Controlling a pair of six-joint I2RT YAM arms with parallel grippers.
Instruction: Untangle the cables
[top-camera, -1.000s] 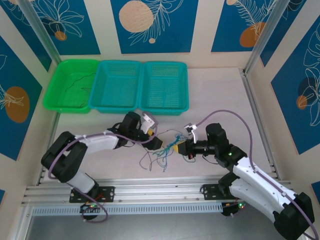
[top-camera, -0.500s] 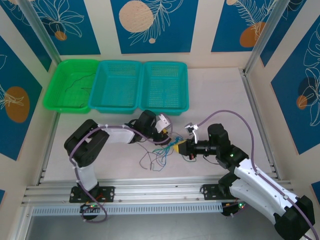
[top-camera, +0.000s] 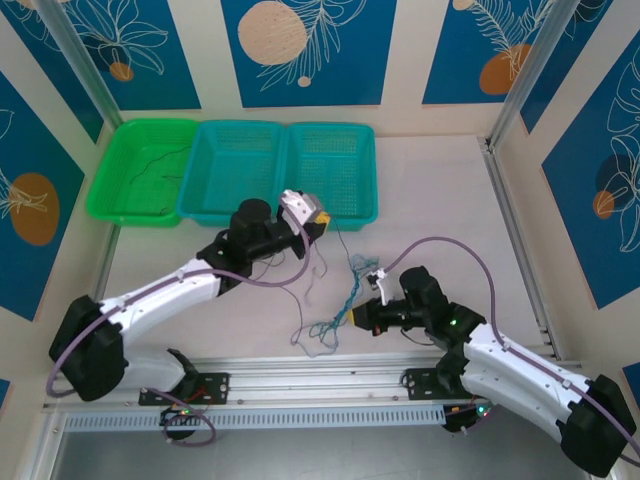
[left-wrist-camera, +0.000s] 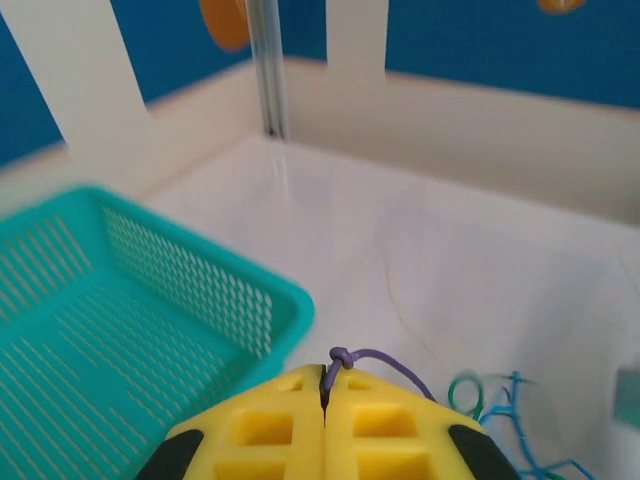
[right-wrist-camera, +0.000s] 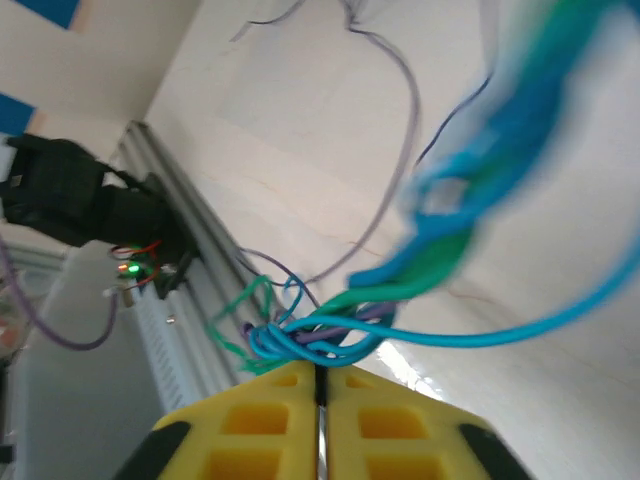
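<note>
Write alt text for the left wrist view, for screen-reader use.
The left pincer, with yellow fingers, is shut on a thin purple cable that loops out from the seam between them. Beyond it, a teal basket sits at left on the pale table, and loops of blue and green cables show at lower right.

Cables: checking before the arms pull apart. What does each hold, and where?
Left fingers: purple cable, at its small knot. Right fingers: the tangle, at bunched loops.
</note>
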